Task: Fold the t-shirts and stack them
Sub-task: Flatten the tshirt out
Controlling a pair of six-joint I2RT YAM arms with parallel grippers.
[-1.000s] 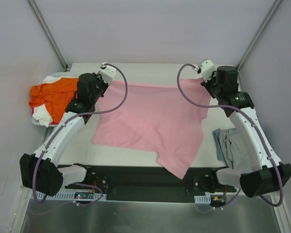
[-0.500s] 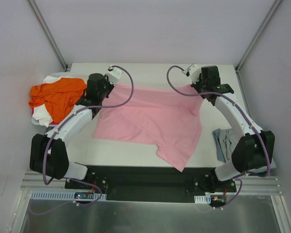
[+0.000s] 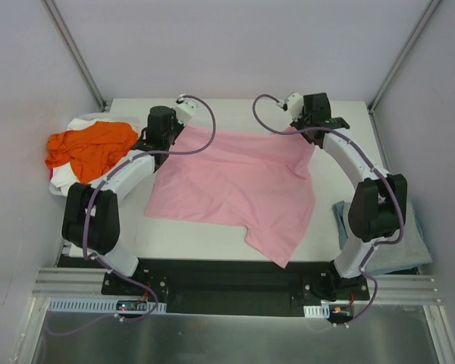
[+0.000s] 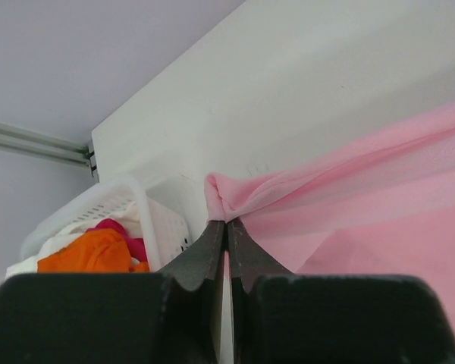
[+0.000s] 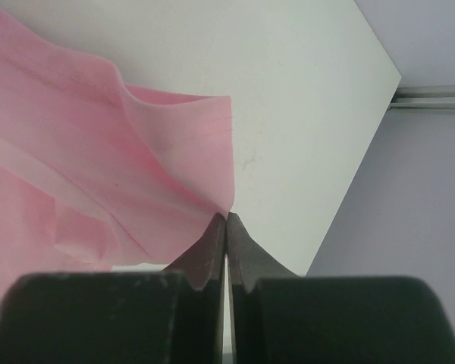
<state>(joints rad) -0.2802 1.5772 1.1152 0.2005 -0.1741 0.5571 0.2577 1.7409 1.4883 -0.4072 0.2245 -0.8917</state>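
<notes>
A light pink t-shirt [image 3: 235, 182] lies spread across the white table, one sleeve trailing toward the near edge. My left gripper [image 3: 176, 133] is shut on its far left corner; in the left wrist view the cloth [image 4: 349, 189] bunches right at the shut gripper [image 4: 227, 221]. At the far right corner my right gripper [image 3: 312, 136] is shut on the hem, where the pink cloth [image 5: 98, 152] hangs from the shut gripper [image 5: 227, 215]. An orange t-shirt [image 3: 87, 148] is heaped in a basket at the left. A grey-blue t-shirt [image 3: 409, 243] lies at the right edge.
The white slotted basket [image 4: 129, 201] stands at the table's far left corner, with white cloth [image 3: 63, 180] and something magenta under the orange t-shirt [image 4: 91, 254]. Grey walls close in behind and on both sides. Both arm bases sit along the near edge.
Both arms have come down and drawn inward, carrying the pink t-shirt's far corners with them. Its far edge now hangs lower over the table.
</notes>
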